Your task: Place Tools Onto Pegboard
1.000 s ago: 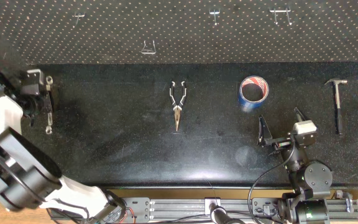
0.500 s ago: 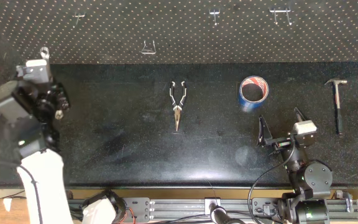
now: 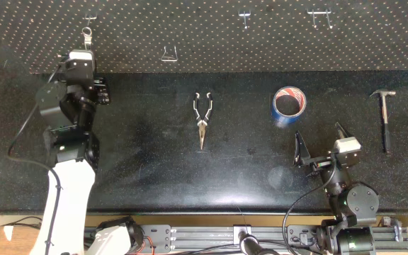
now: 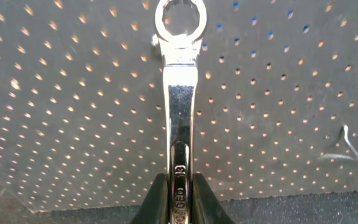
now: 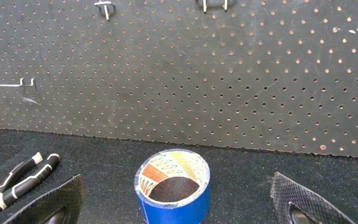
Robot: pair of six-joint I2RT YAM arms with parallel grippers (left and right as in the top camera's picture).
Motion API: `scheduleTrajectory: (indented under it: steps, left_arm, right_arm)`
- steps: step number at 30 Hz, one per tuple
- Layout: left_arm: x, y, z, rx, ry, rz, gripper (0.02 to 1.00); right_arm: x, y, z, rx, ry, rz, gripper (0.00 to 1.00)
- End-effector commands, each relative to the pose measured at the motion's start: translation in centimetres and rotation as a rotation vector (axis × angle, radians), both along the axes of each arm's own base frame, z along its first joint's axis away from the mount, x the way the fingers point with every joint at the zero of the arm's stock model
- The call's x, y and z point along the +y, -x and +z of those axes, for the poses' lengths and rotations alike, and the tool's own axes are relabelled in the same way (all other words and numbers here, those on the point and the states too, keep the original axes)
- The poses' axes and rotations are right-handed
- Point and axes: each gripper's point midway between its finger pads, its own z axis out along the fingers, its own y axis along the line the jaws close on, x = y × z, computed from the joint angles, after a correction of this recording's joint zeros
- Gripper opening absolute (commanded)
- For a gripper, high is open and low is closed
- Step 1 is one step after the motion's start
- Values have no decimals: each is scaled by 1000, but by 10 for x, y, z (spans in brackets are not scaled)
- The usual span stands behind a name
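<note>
Top view: my left pincer (image 3: pixel 85 51) clamps the wrench (image 3: pixel 87 33) at the pegboard's (image 3: pixel 190 28) upper left. The pliers (image 3: pixel 202 117), tape (image 3: pixel 289 105) and hammer (image 3: pixel 384 117) lie unhung. My right pincer (image 3: pixel 322 138) gapes empty.

Left wrist view: the wrench's ring sits top centre, seemingly not yet hooked.

Right wrist view: the tape sits bottom centre, untouched.

Just a black speckled bench (image 3: pixel 147 166) here, with a silver metal rail (image 3: pixel 190 232) running along its near edge.

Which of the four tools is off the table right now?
The wrench, clamped in the left gripper up at the pegboard; the pliers, tape roll and hammer lie on the black tabletop.
</note>
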Motion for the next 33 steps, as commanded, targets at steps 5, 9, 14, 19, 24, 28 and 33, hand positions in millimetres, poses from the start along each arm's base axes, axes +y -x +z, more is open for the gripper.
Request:
scheduleTrajectory:
  steps: [5, 9, 14, 19, 24, 28, 33]
  left_arm:
    - [7, -13, 18, -45, -3, 28, 29]
    - [8, -16, 30, -69, -8, 29, 29]
    - [15, -15, 29, -61, -17, 65, 27]
    - [14, -11, 16, -9, -7, 67, 29]
    - [15, -11, 4, 24, 53, 87, 29]
    - [16, -14, -8, 54, 58, 89, 29]
    - [17, -17, -20, 82, 62, 92, 713]
  right_arm:
    - [2, 0, -1, 3, -7, 6, 976]
    - [2, 0, -1, 3, -7, 6, 976]
    - [2, 0, -1, 3, -7, 6, 976]
    - [2, 0, -1, 3, -7, 6, 978]
    - [2, 0, -1, 3, -7, 6, 976]
    - [2, 0, -1, 3, -7, 6, 976]
    - [2, 0, -1, 3, -7, 6, 976]
